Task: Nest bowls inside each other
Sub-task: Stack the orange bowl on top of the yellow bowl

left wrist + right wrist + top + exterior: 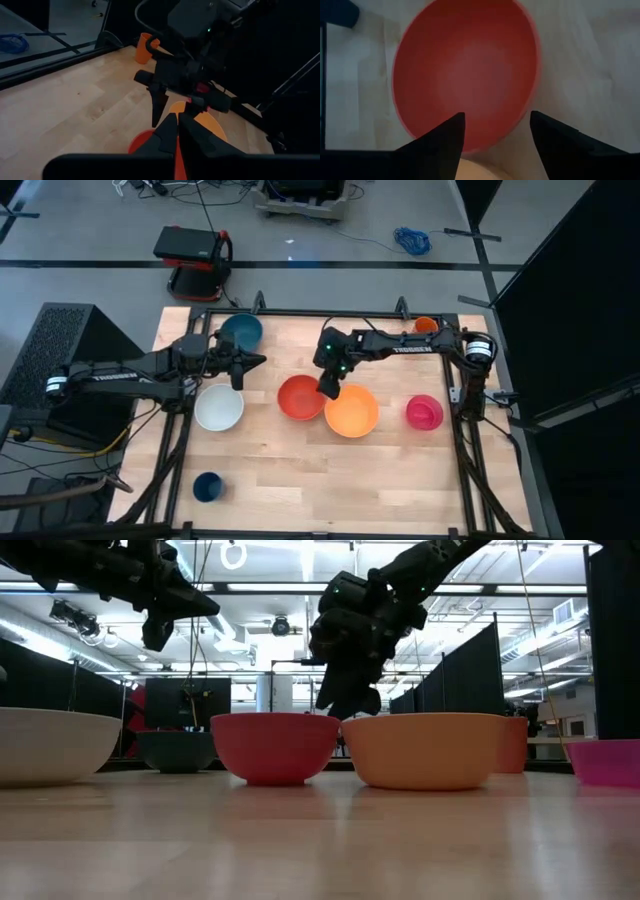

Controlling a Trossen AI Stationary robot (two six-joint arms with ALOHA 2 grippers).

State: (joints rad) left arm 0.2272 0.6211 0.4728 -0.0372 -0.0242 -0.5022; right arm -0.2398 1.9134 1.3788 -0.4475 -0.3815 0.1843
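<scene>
While the right hand (330,388) gapes empty over touching red bowl (300,397) and orange bowl (352,411) rims.

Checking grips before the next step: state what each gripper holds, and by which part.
Nothing is held. The right gripper hangs open over the red bowl, beside the orange bowl. The left gripper is shut on nothing, above the table.

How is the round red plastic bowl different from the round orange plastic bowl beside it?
The round red plastic bowl looks narrower than the round orange plastic bowl. The red one lies nearer the left arm's side, the orange nearer the right's. Both stand upright, empty, not yet nested.
</scene>
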